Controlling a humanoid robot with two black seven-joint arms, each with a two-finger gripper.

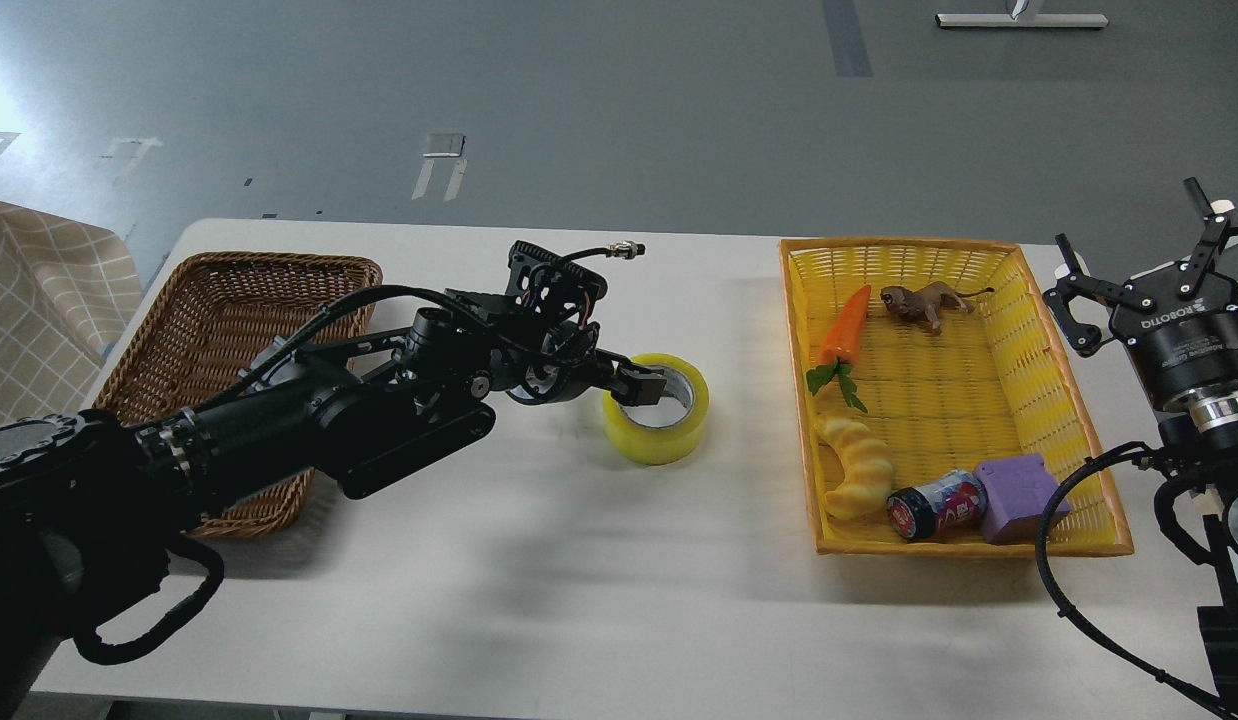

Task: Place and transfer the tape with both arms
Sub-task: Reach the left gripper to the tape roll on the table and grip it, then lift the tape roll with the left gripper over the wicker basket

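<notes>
The tape is lying flat on the white table, about in the middle, between the brown wicker basket on the left and the yellow basket on the right, and it is apart from both. Our left gripper is reaching to it from the left side; 1 finger is going into the core hole and the near wall of the roll is sitting between the fingers, but the gripper is still open and not clamping on the tape yet, and the roll is not lifted from the table. Our right gripper is waiting at the right edge, well apart from the tape, with its fingers spread and holding nothing. In the yellow basket we are seeing a toy carrot, a small lion figure, a twisted bread toy, a small can and a purple block. What could be going wrong from here: the grip will be only on 1 thin wall, so the roll may be tilting or slipping out when we are lifting. During the hand-over, the right gripper may be closing before the ring is aligned, and then the tape may be dropping on the table or rolling away.
</notes>
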